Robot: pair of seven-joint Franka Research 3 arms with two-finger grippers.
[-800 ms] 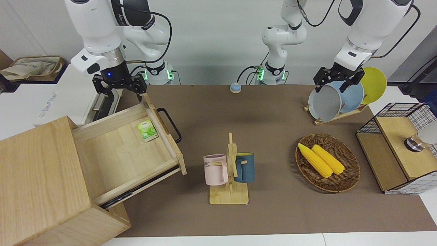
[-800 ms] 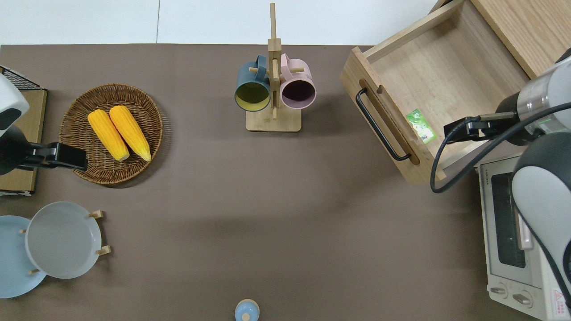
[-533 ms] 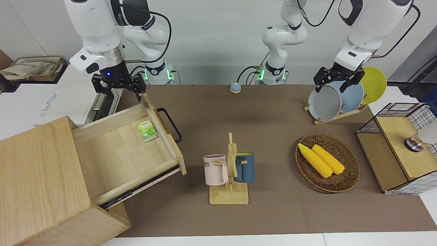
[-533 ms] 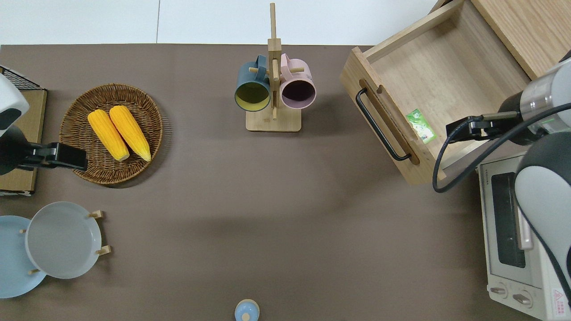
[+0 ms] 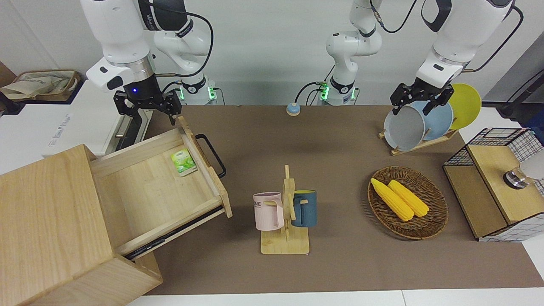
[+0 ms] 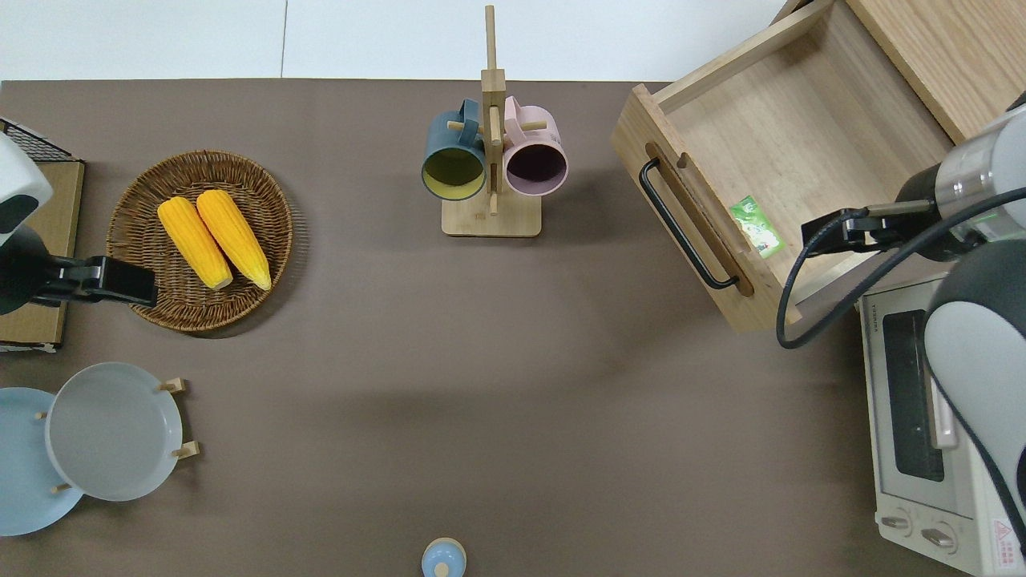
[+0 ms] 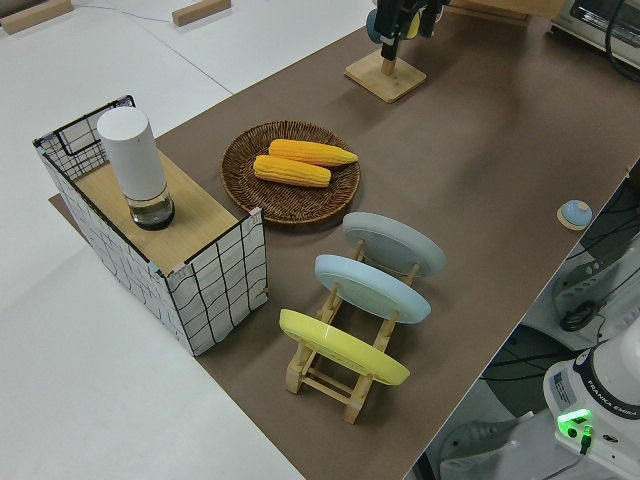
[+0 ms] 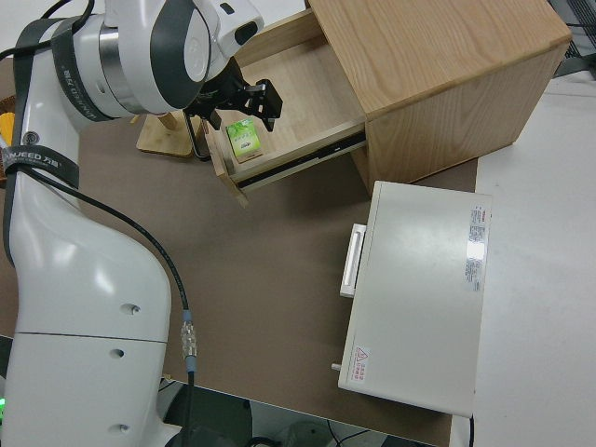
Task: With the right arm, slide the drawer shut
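The light-wood drawer (image 5: 144,191) stands pulled far out of the pale cabinet (image 5: 46,229), its black bar handle (image 5: 212,155) facing the table's middle. It also shows in the overhead view (image 6: 785,136) and the right side view (image 8: 298,79). A green packet (image 5: 183,162) lies inside near the front panel. My right gripper (image 5: 146,107), blue light on, hangs open and empty in the air over the drawer's corner nearest the robots (image 6: 834,236), close to the front panel's end, touching nothing (image 8: 237,102). My left gripper (image 5: 418,101) is parked and open.
A white oven (image 5: 76,123) stands beside the drawer, nearer the robots. A mug rack (image 5: 285,212) with two mugs stands mid-table, facing the drawer front. A basket of corn (image 5: 408,202), a plate rack (image 5: 420,121), a wire box (image 5: 497,182) and a blue bell (image 5: 293,109) are elsewhere.
My right gripper has barely moved. The drawer has not moved. The left arm is still.
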